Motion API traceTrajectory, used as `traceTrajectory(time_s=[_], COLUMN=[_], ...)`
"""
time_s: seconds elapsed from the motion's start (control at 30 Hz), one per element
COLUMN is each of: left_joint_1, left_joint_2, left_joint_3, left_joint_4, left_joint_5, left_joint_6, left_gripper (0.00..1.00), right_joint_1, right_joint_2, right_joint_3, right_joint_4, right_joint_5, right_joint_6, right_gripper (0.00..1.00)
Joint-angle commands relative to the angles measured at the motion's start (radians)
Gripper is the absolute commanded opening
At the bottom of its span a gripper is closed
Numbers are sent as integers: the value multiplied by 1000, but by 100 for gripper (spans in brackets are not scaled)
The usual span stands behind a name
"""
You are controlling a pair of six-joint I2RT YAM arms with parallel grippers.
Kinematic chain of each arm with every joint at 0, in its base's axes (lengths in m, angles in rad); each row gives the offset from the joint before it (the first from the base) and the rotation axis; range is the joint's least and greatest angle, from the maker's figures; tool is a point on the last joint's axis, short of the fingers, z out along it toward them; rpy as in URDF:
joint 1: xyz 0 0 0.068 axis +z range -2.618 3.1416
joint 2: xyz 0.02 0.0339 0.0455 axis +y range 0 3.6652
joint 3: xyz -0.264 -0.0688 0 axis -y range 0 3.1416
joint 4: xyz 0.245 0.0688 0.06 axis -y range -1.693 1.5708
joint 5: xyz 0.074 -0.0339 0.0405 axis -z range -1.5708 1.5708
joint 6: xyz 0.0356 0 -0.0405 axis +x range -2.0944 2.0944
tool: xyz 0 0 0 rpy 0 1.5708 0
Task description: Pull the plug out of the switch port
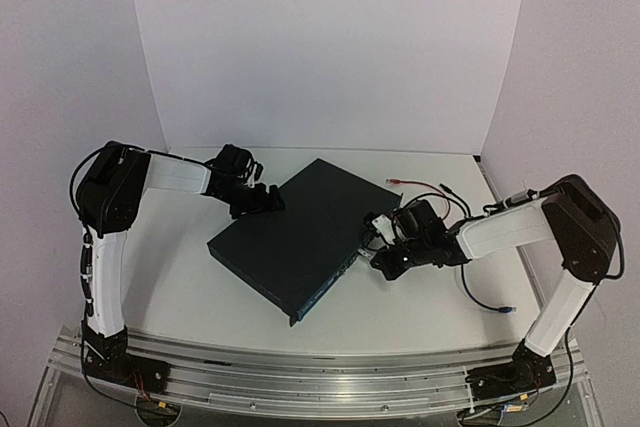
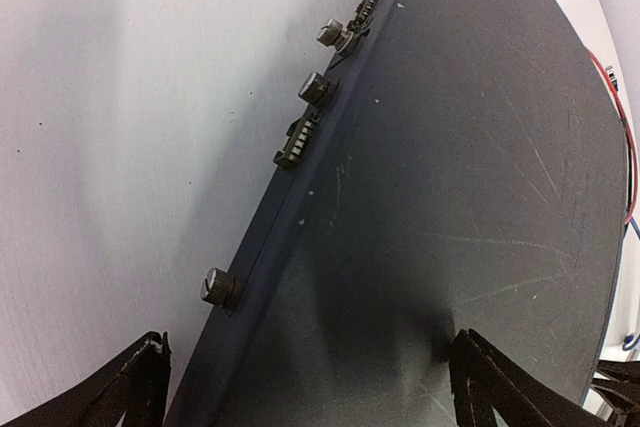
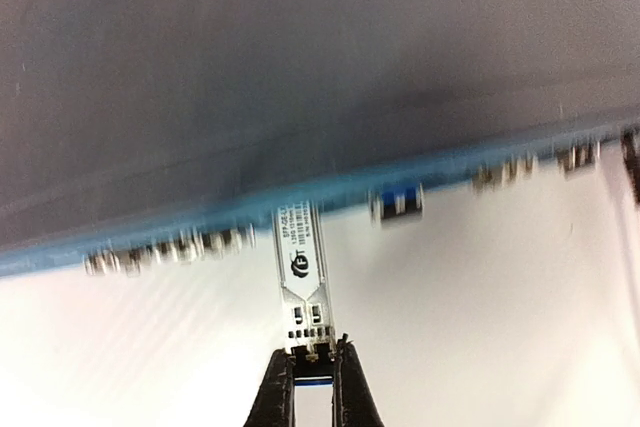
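Note:
The switch (image 1: 300, 242) is a flat dark blue-black box lying at an angle mid-table. In the right wrist view its thin blue edge face (image 3: 330, 187) carries a row of small sockets. The plug (image 3: 300, 277), a slim silver module with a printed label, sticks out of that face, its far end still at the blue edge. My right gripper (image 3: 311, 367) is shut on the plug's near end. My left gripper (image 2: 315, 397) is open at the middle of the switch's far-left edge. One of its fingers (image 2: 140, 387) is off the switch's edge and the other is over the top panel.
A second small blue-latched module (image 3: 397, 204) sits in the socket row to the right of the plug. Thumbscrews (image 2: 220, 287) stick out of the switch's other edge. Red and black leads (image 1: 420, 185) and a blue cable (image 1: 490, 302) lie on the table's right side. White walls close in three sides.

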Motion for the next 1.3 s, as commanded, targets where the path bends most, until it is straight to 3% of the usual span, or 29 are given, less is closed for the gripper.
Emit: traceTrajectory(time_s=[0.0, 0.33, 0.53, 0.67, 0.73, 0.87, 0.93, 0.97, 1.27], left_joint_1=[-10, -10, -10, -10, -10, -9, -10, -10, -10], left_joint_2=[40, 37, 19, 11, 7, -6, -11, -12, -29], left_joint_3=[6, 5, 0, -3, -6, -20, -28, -30, 34], left_joint_4=[-76, -62, -53, -48, -45, -32, -20, -15, -34], left_joint_5=[-36, -19, -18, -13, -12, -8, -3, -1, -2], left_joint_6=[-1, 3, 6, 3, 4, -2, -5, -6, 33], left_gripper=[96, 97, 97, 97, 97, 97, 97, 97, 99], right_joint_1=[1, 1, 2, 1, 1, 1, 1, 1, -3], right_joint_2=[-87, -313, -361, -374, -381, -416, -436, -441, -391], right_joint_3=[-76, -149, -189, -219, -229, -231, -223, -216, -62], right_joint_4=[-142, -277, -352, -352, -353, -353, -355, -355, -350], right_joint_5=[14, 67, 123, 131, 144, 152, 154, 154, 176], right_joint_6=[58, 109, 209, 270, 282, 288, 291, 294, 376], right_gripper=[0, 0, 0, 6, 16, 55, 80, 86, 96])
